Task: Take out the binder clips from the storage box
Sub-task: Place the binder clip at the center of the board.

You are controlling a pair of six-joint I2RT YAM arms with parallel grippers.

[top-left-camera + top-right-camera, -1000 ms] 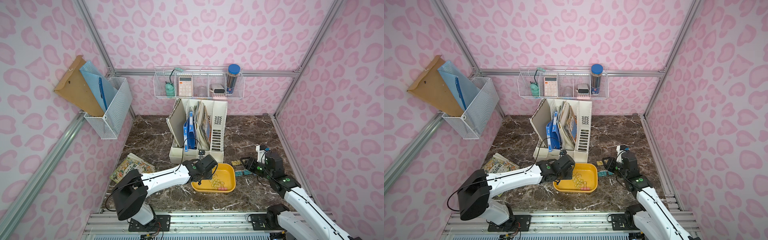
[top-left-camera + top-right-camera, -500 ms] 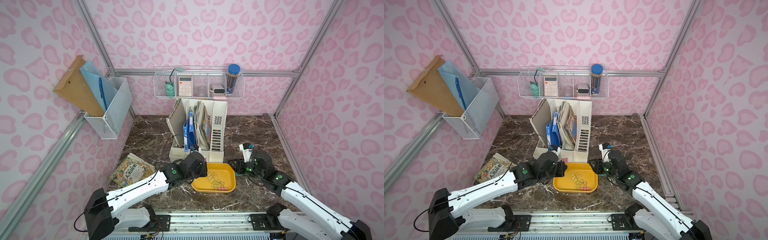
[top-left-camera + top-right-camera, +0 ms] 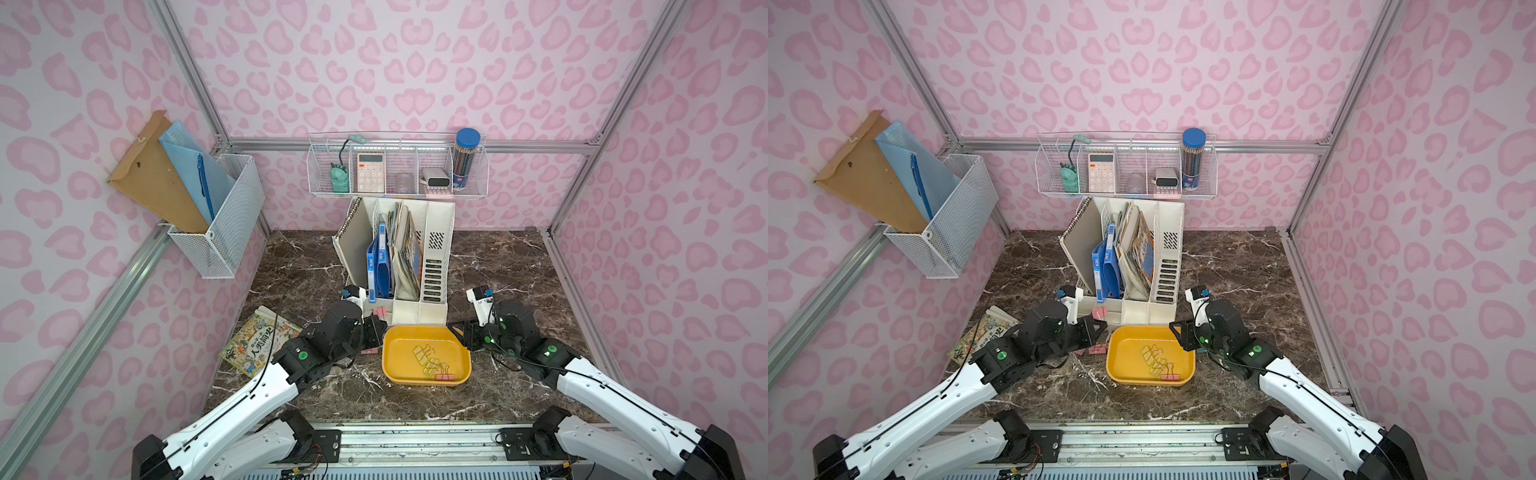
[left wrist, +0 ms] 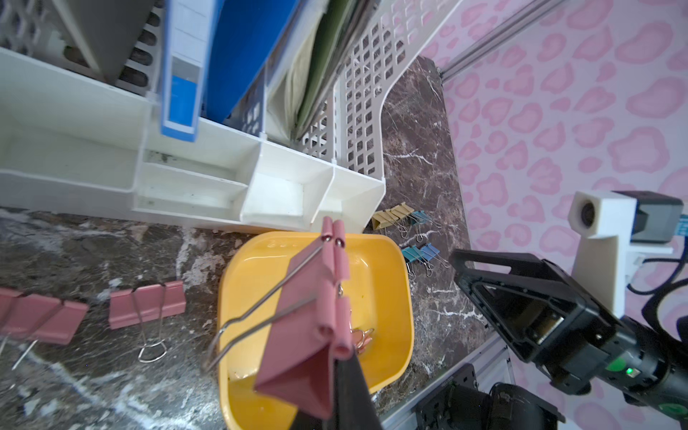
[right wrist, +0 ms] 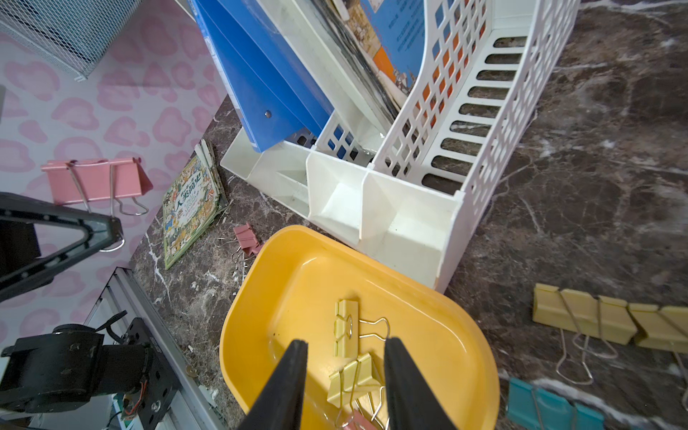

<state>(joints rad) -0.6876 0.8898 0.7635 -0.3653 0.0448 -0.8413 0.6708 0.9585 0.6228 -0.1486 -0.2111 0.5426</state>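
Note:
The yellow storage box (image 3: 401, 347) (image 3: 1125, 351) (image 4: 253, 283) (image 5: 298, 279) lies in front of the organiser. Several yellow binder clips (image 3: 428, 359) (image 3: 1154, 359) (image 5: 348, 327) and one pink clip (image 3: 446, 377) lie inside it. My left gripper (image 3: 376, 330) (image 3: 1094, 328) hangs just left of the box, shut on a large pink clip (image 4: 316, 316) (image 5: 96, 182). Two more pink clips (image 4: 147, 303) (image 3: 1096, 349) rest on the marble beneath it. My right gripper (image 5: 346, 340) (image 3: 467, 334) is open over the box's right end, its fingers empty and well above the yellow clips. Yellow (image 5: 595, 320) and teal clips (image 5: 551, 405) lie on the marble right of the box.
The cream file organiser (image 3: 399, 266) stands directly behind the box. A picture book (image 3: 257, 340) lies at the left under my left arm. White wire baskets hang on the left wall (image 3: 220, 216) and back wall (image 3: 397, 170). A metal rail (image 3: 415, 440) runs along the front edge.
My left gripper has drawn back leftward from over the box, carrying the pink clip. My right gripper has moved left from the loose clips on the marble to the box's right end.

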